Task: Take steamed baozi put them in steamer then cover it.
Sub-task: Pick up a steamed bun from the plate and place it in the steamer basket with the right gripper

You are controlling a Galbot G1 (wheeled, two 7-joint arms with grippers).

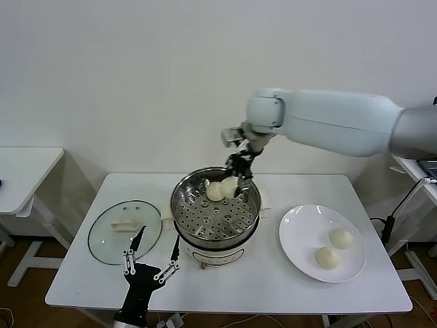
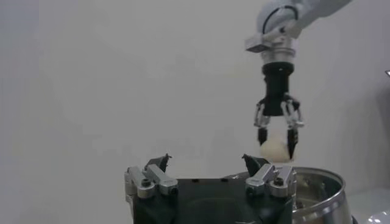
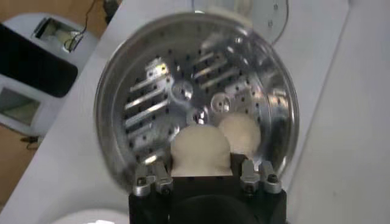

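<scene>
Even, bright, diffuse light fills all views, with only soft shadows on the white table [image 1: 273, 287]. The steamer [image 3: 195, 97] throws streaky glare off its perforated tray (strongest in the right wrist view), where nearby edges look soft.

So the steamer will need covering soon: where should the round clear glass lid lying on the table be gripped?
Probably by the cream-white rectangular handle at the centre of the glass lid, coming straight down from above: the lid lies flat, and the raised handle is its only graspable part.

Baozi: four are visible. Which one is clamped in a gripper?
The baozi held in the right gripper above the steamer; another lies on the tray, two on the plate.
</scene>
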